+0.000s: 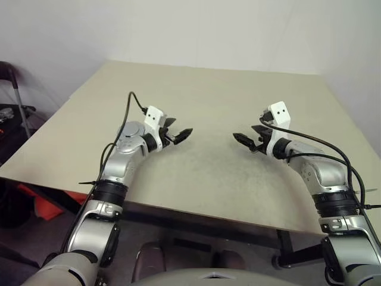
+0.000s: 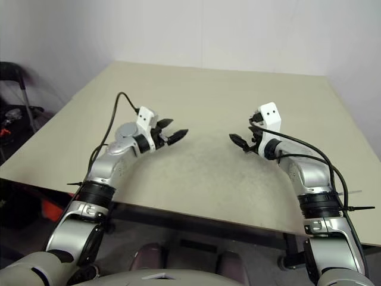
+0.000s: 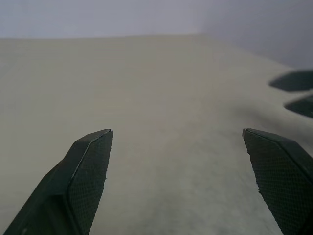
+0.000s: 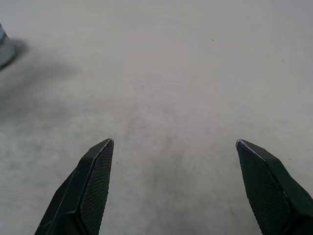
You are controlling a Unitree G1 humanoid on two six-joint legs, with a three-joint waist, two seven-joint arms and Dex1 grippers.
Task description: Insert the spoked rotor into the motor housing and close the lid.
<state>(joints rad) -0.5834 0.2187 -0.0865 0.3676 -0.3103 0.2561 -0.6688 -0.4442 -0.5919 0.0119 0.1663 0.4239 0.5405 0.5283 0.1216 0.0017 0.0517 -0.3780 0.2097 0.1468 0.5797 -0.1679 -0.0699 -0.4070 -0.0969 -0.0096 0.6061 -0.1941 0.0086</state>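
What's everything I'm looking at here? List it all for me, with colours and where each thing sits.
table: one, beige, top bare but for a round silver-grey motor housing by the left arm's wrist, stretching ahead of the robot under both arms.
wall: one, white, behind the table.
chair: one, dark with a metal frame, on the floor beyond the table's left edge.
orange thing: one, on the floor under the table's left side; too hidden to name.
left hand: one, black fingers, open, over the table.
right hand: one, black fingers, open, facing the left hand.
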